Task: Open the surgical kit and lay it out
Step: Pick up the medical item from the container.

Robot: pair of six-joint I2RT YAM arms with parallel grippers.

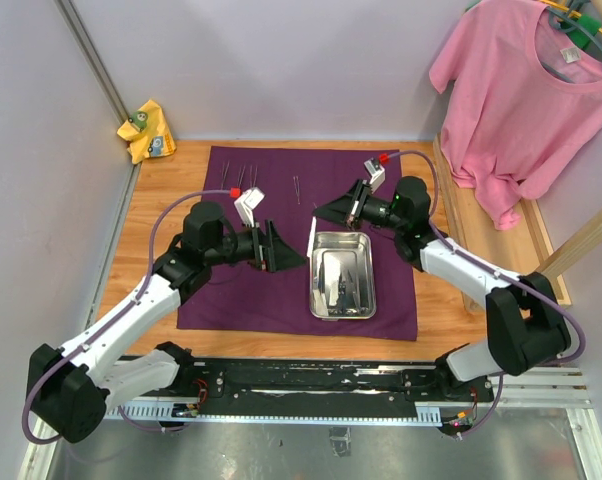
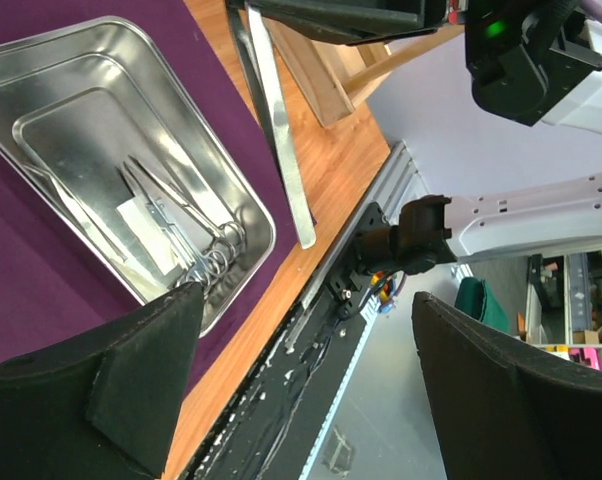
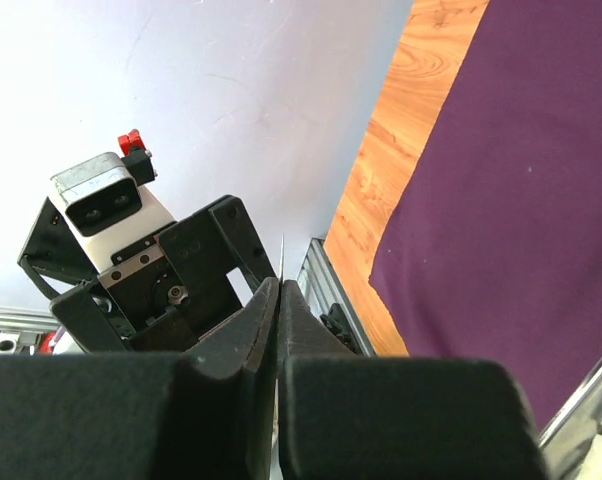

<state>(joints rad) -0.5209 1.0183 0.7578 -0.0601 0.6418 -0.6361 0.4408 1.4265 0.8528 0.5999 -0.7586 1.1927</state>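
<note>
My left gripper [image 1: 284,250] stands wide apart, holding nothing. The steel tray [image 1: 315,290] lies at its 3 o'clock, near the fingertips, on the flat purple cloth [image 1: 231,300]. Scissors [image 2: 206,250] and gauze [image 2: 146,235] lie inside. My right gripper [image 1: 328,212] is pinched on slim forceps [image 2: 281,140] hanging by the tray's 11 o'clock corner.
</note>
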